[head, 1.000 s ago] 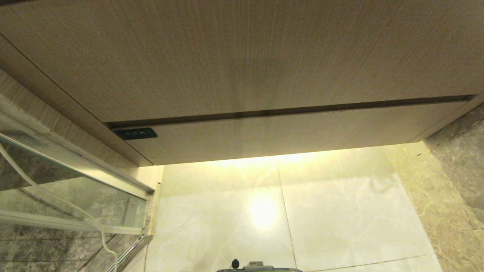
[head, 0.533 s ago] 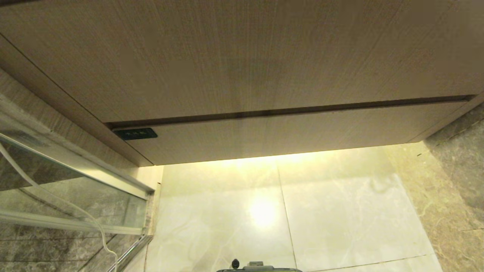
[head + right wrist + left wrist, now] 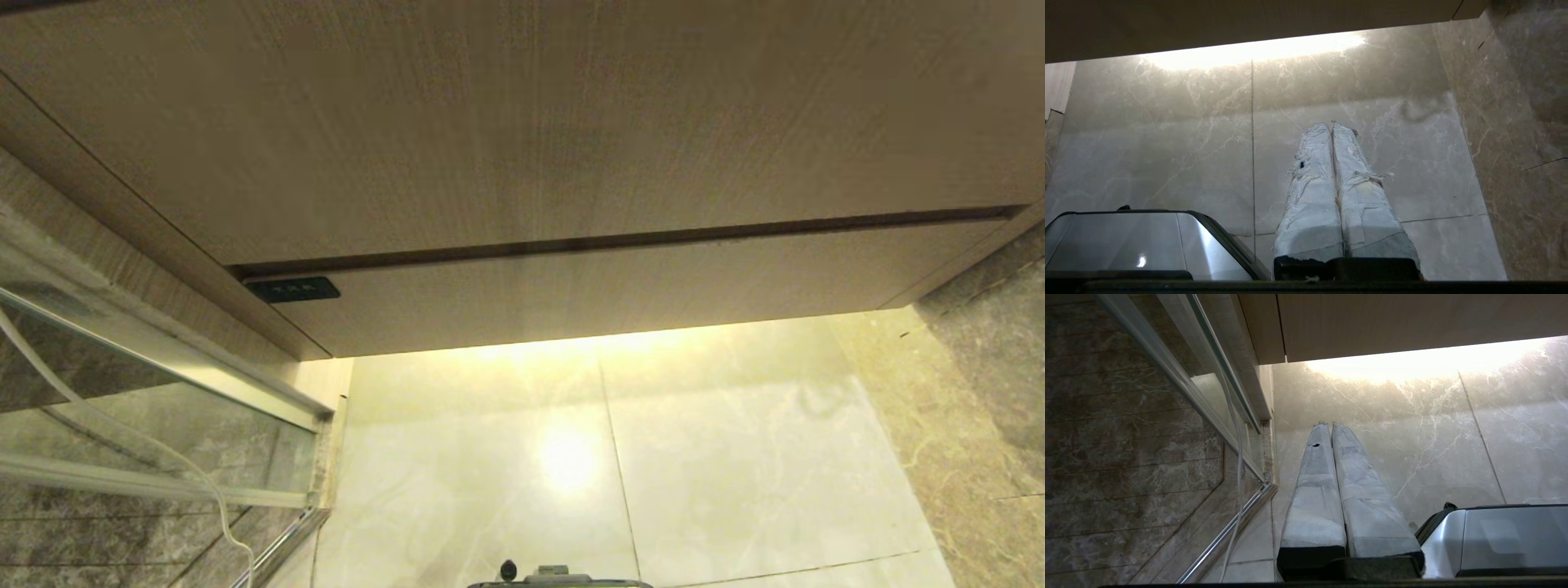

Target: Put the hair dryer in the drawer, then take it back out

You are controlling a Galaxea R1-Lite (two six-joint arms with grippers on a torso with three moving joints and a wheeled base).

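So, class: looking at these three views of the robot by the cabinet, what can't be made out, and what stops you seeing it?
- Hair dryer: in no view; whether it lies inside the closed drawer cannot be told.
- Drawer's inside: head view, hidden behind its shut front.
- Black tag: head view, its marks are too small to read.
- White cord: head view, both ends cut off by the picture's edges.

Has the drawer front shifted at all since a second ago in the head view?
No. The drawer sits shut, its black tag at the same spot against the floor tile seam.
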